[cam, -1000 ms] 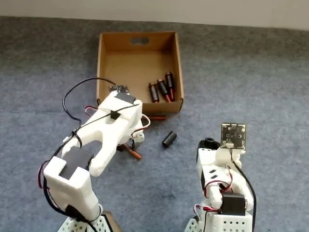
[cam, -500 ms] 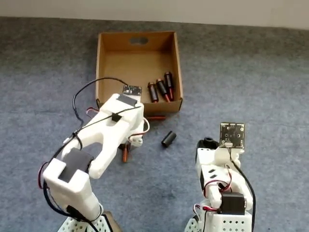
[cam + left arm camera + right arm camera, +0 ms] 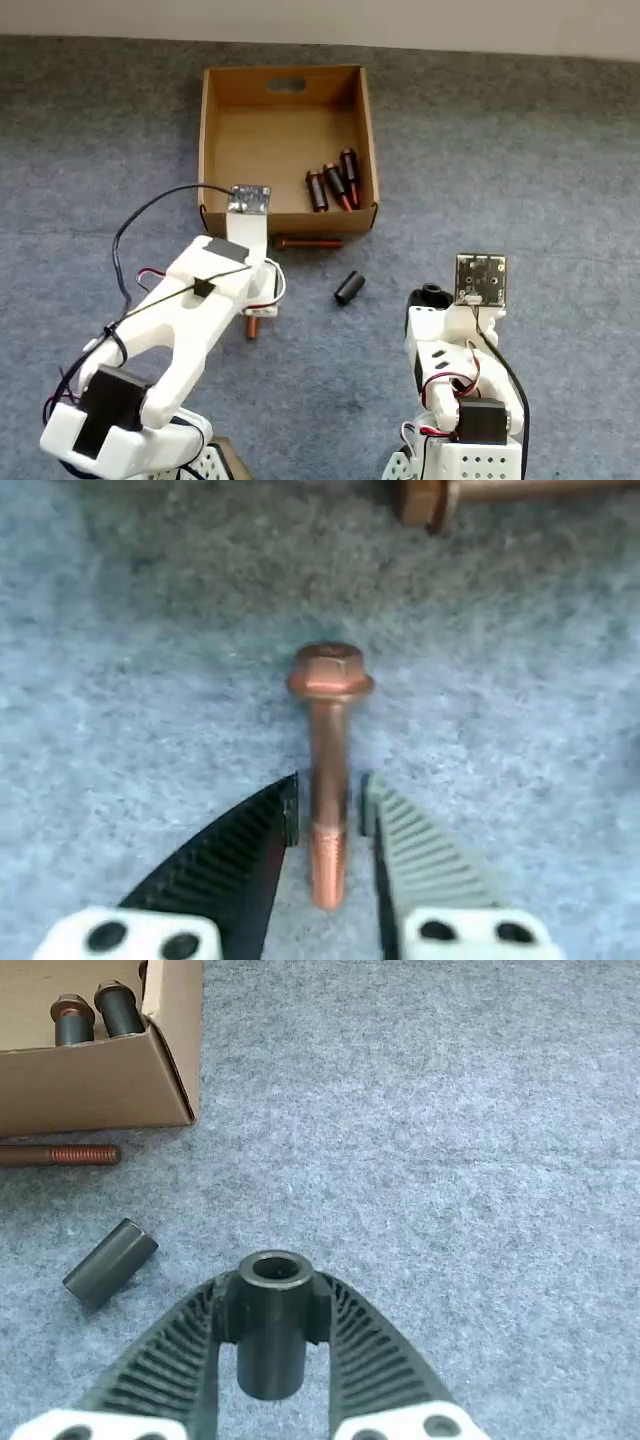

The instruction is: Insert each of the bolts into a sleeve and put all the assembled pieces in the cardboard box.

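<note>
My left gripper is open around the threaded shank of a copper bolt, whose hex head points away from the wrist. From above, this bolt is under the left arm, in front of the cardboard box. My right gripper is shut on an upright black sleeve, its bore facing up; the same sleeve shows at the right arm's tip. A loose black sleeve and a second bolt lie between the arms. Three assembled pieces rest in the box.
The loose sleeve and the second bolt lie on grey carpet just outside the box's corner. The second bolt's head is a short way beyond the first bolt. Open carpet stretches right of the box.
The left arm has turned its wrist, its fingers staying about in place; the bolt has turned from slanted to lengthwise. The right arm has kept still with its sleeve.
</note>
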`<control>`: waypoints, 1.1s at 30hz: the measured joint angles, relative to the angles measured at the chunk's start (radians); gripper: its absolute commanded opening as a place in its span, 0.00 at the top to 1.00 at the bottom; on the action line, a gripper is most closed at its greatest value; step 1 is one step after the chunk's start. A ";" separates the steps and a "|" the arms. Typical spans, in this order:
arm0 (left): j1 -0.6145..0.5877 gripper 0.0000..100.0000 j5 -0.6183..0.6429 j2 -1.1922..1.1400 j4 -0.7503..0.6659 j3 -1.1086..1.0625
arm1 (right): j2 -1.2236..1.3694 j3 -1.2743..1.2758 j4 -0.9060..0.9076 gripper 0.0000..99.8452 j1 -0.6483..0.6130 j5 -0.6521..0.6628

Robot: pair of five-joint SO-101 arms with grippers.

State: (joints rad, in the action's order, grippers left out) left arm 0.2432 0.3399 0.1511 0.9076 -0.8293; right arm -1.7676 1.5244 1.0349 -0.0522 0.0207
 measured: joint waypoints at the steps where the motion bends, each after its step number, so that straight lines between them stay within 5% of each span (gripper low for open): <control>1: 0.000 0.81 0.000 0.002 0.000 0.000 | 0.000 0.000 0.000 0.99 0.000 0.000; 33: -0.057 0.86 0.000 0.002 -0.083 0.014 | 0.000 0.000 0.000 0.99 0.000 0.000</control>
State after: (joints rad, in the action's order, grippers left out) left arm 0.1864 0.3399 0.1527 0.8247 -0.8155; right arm -1.7676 1.5244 1.0349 -0.0522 0.0207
